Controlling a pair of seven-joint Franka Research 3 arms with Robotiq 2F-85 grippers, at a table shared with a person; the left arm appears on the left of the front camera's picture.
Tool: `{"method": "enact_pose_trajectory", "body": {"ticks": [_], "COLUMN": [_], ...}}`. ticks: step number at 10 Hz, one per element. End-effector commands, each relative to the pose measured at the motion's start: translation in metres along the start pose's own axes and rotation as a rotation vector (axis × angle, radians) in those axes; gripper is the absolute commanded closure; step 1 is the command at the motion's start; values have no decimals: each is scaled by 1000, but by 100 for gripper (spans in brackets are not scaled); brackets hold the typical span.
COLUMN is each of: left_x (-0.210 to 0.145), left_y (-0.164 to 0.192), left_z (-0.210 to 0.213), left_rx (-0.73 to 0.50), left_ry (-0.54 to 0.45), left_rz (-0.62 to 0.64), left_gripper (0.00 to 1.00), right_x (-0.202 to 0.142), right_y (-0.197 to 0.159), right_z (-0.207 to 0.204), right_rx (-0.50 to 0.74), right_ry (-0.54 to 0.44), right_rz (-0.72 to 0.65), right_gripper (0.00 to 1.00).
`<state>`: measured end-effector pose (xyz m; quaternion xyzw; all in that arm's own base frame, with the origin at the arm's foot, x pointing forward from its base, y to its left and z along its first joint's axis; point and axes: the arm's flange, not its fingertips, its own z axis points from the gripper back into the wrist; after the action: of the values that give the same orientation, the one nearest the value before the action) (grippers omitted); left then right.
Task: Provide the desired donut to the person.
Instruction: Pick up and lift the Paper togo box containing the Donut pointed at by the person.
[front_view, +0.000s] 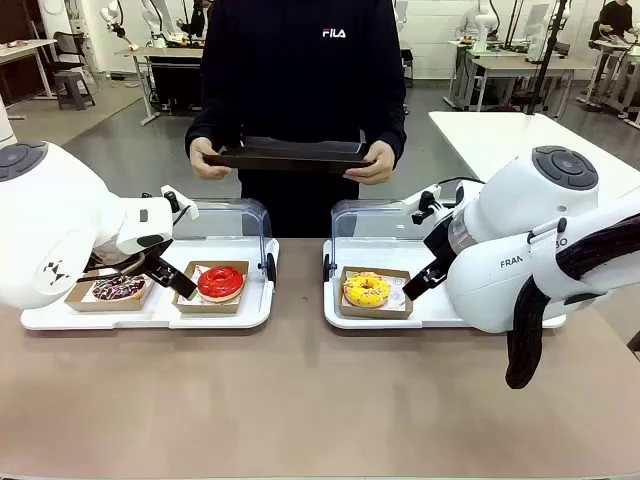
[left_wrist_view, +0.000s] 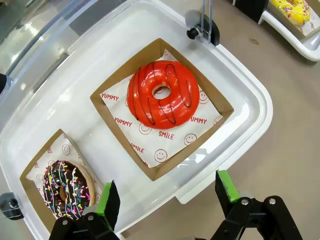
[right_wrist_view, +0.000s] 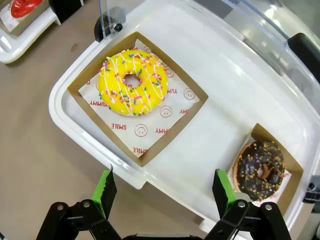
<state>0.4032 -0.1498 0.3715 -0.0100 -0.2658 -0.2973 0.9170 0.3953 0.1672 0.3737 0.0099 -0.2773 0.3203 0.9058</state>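
Donut station seen from the robot's side. The person (front_view: 300, 70) stands at the far edge of the surface (front_view: 300, 400) and holds a dark tray (front_view: 290, 155) level by its two ends.

On the surface lie two white trays side by side, each with a clear lid (front_view: 235, 218) raised at the back. The left tray (front_view: 150, 318) carries a sprinkled donut (left_wrist_view: 65, 187) and a red donut (left_wrist_view: 162, 95), each in its own open brown box (left_wrist_view: 210, 95) lined with printed paper. The right tray (front_view: 440, 322) carries a yellow donut (right_wrist_view: 133, 82) and, well apart from it, a nut donut (right_wrist_view: 261, 170), boxed likewise.

The left claw (left_wrist_view: 167, 192) hovers over the near rim of the left tray, released, jaws wide with nothing between them. The red donut lies ahead of it, and the sprinkled donut lies just beside one finger. The right claw (right_wrist_view: 165, 187) hovers over the near rim of the right tray, also released and empty, with the yellow donut ahead of it. All four donuts rest in their boxes.
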Motion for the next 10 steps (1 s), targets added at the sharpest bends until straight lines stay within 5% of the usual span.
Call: {"method": "enact_pose_trajectory", "body": {"ticks": [1, 10], "left_x": [0, 0], "left_y": [0, 0], "left_z": [0, 0], "left_rx": [0, 0], "left_ry": [0, 0], "left_rz": [0, 0], "left_gripper": [0, 0], "right_x": [0, 0], "right_y": [0, 0], "right_z": [0, 0], "right_rx": [0, 0], "right_ry": [0, 0], "right_rz": [0, 0], "right_gripper": [0, 0]}}
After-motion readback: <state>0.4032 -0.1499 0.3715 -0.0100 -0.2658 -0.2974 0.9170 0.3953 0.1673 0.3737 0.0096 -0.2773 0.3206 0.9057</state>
